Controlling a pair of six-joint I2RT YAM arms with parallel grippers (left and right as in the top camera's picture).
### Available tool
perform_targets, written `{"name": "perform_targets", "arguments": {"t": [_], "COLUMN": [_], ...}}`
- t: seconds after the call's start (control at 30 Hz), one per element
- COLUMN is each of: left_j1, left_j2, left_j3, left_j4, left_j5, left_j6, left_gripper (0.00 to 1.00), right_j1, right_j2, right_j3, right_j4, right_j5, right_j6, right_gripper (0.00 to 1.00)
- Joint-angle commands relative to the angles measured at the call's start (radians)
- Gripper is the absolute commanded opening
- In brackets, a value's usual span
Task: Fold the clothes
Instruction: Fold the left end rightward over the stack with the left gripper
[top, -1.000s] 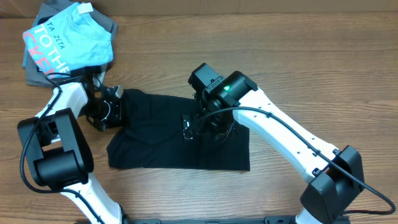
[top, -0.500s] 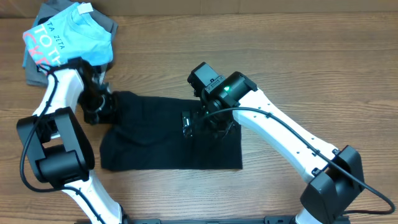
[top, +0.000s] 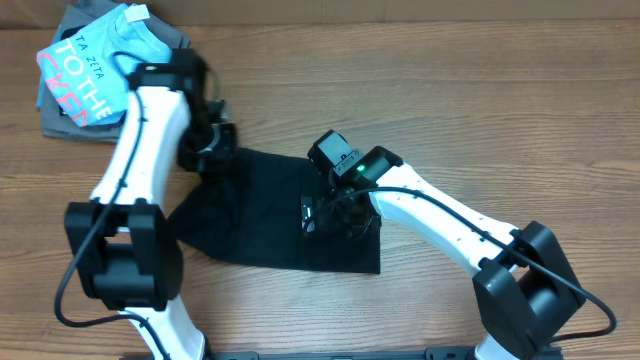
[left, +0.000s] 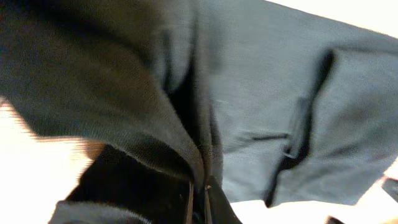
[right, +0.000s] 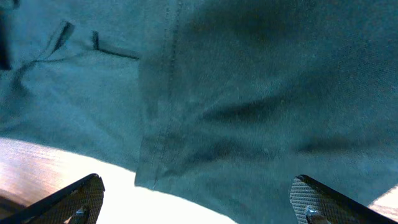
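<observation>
Black shirt (top: 255, 215): lies mid-surface, mostly spread out and creased, with its far-left corner raised off the wood.
Left claw (left: 200, 194): clenched on a gathered edge of the black shirt. My wrist view shows the fabric pinched between the fingers and draping away.
Right claw (top: 335, 210): released, fingers spread wide, low over the shirt's right half. I cannot tell whether it touches the cloth.
Step in hand: I judge this to be carrying the held edge across the body to lay a fold.
Method: I would lift only enough to clear the lower layer, travel straight across, and lay the edge down parallel to the opposite side before letting go.
Anchor: pressing the right claw down first should stop the whole garment from sliding.
Risk: soft fabric may bunch under the pinch.
Surface (top: 450, 100): bare wood to the right.
Surroundings: light blue tee (top: 95, 60) on grey garments (top: 58, 122), far-left corner, just beside my left arm.
</observation>
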Motion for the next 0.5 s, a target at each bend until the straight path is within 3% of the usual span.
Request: {"name": "perform_targets", "arguments": {"t": [0.0, 0.27, 0.47], "left_j1": [-0.105, -0.286, -0.337], "left_j2": [-0.026, -0.025, -0.022], "left_j3": [0.023, 0.023, 0.023], "left_j4": [0.003, 0.061, 0.091], "left_j5": [-0.003, -0.002, -0.002], "left_j6": [-0.075, -0.166, -0.215], "left_gripper": [0.04, 0.04, 0.04], "right_j1": [-0.009, -0.121, -0.282], "right_j2": [0.027, 0.031, 0.027], "right_j3": [-0.015, -0.013, 0.029], "right_j4": [0.024, 0.014, -0.102], "right_j5": [0.008, -0.037, -0.074], "right_j6": [0.016, 0.014, -0.090], "right_gripper": [1.00, 1.00, 1.00]}}
